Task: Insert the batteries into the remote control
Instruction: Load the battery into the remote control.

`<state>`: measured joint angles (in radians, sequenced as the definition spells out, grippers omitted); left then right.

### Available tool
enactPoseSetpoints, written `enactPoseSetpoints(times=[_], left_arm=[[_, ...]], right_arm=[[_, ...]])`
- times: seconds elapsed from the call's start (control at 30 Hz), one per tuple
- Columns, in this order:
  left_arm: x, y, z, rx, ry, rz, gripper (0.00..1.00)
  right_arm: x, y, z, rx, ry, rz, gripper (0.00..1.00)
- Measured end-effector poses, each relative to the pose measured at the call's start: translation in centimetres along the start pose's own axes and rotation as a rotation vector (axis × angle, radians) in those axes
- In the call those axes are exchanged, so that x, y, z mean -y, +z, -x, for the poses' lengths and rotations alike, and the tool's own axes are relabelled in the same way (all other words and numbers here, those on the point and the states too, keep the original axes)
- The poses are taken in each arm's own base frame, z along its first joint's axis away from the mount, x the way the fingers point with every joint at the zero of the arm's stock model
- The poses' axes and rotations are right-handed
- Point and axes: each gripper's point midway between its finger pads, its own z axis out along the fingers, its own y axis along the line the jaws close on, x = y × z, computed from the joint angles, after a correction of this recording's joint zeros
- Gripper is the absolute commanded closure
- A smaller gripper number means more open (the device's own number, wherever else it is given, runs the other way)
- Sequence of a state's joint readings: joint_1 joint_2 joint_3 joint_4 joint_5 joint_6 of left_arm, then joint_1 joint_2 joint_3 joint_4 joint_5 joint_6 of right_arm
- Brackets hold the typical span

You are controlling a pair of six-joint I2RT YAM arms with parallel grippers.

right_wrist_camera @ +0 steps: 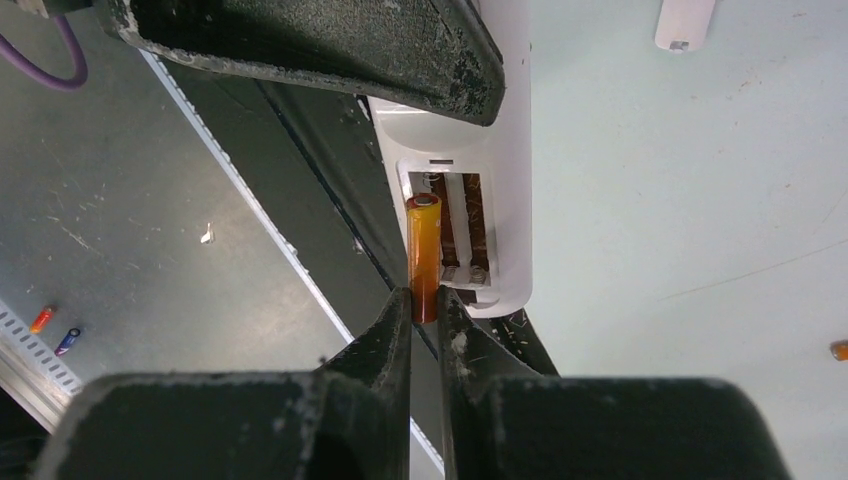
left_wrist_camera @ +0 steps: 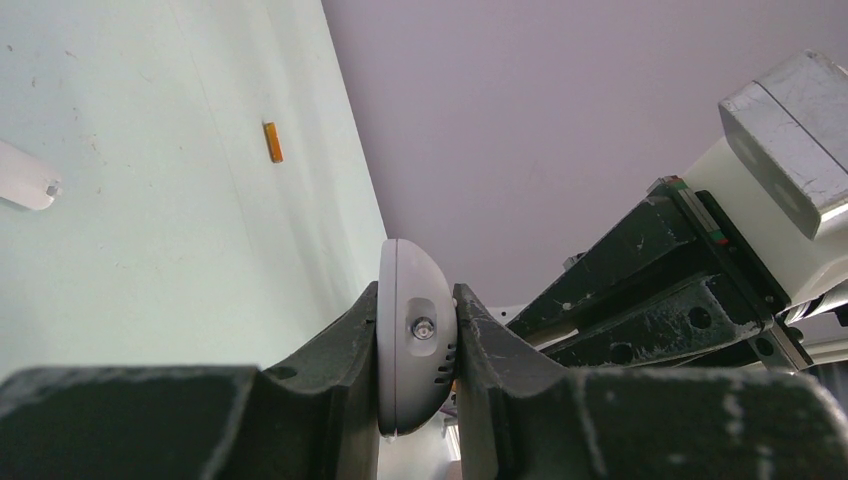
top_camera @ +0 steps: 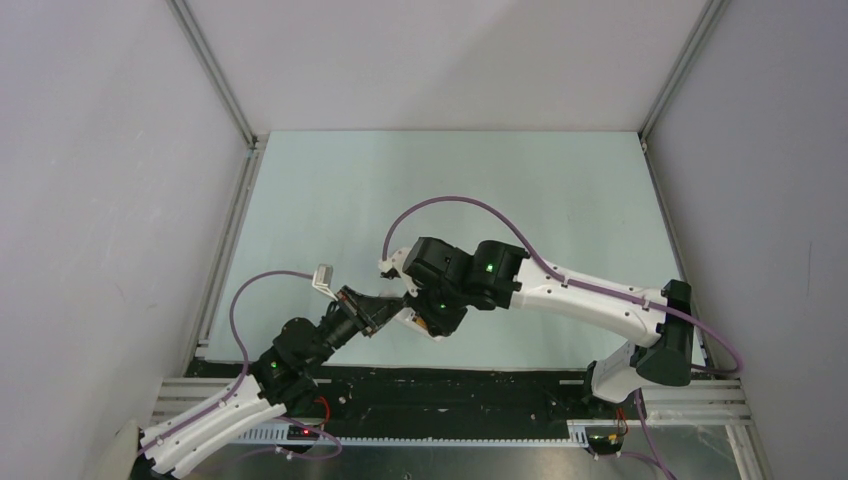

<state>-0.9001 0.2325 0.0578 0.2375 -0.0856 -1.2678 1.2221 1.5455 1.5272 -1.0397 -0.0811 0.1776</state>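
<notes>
Pinched by one end in the right tool (right_wrist_camera: 425,300), one battery (right_wrist_camera: 424,240) lies parallel to the open recess (right_wrist_camera: 465,235) of the remote control (right_wrist_camera: 510,150), just at its edge, while the left tool (left_wrist_camera: 418,335) clamps the remote edge-on and the other battery (left_wrist_camera: 272,141) lies apart on the tabletop (left_wrist_camera: 150,250).

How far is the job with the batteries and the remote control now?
Done: the cover is off, lying on the table. In hand: the left end effector grips the remote control; the right end effector holds one battery at the open recess. Left: seating it, then the second battery.
</notes>
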Motion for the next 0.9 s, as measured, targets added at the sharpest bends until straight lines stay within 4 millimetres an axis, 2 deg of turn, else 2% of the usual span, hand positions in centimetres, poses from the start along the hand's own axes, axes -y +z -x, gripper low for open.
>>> enactPoseSetpoints(times=[0.37,0.43,0.47,0.67,0.9], left_arm=[[-0.2,-0.1,-0.3,-0.015,0.005,0.004,1.00],[-0.3,-0.1,-0.3,-0.017,0.008,0.011,1.00],[-0.4,-0.1,-0.3,-0.017,0.010,0.012,1.00],[-0.4,-0.1,-0.3,-0.018,0.012,0.012,1.00],[-0.5,-0.1,-0.3,-0.015,0.013,0.015,1.00]], right_arm=[[0.3,0.8,-0.3,-0.030,-0.024,-0.004,0.99],[0.3,1.0,-0.4,-0.038,-0.025,-0.006,0.95],[0.4,1.0,-0.5,-0.040,-0.026,-0.006,0.89],[0.5,1.0,-0.5,-0.043,-0.026,-0.008,0.68],[0.4,1.0,-0.5,-0.042,-0.028,-0.005,0.60]])
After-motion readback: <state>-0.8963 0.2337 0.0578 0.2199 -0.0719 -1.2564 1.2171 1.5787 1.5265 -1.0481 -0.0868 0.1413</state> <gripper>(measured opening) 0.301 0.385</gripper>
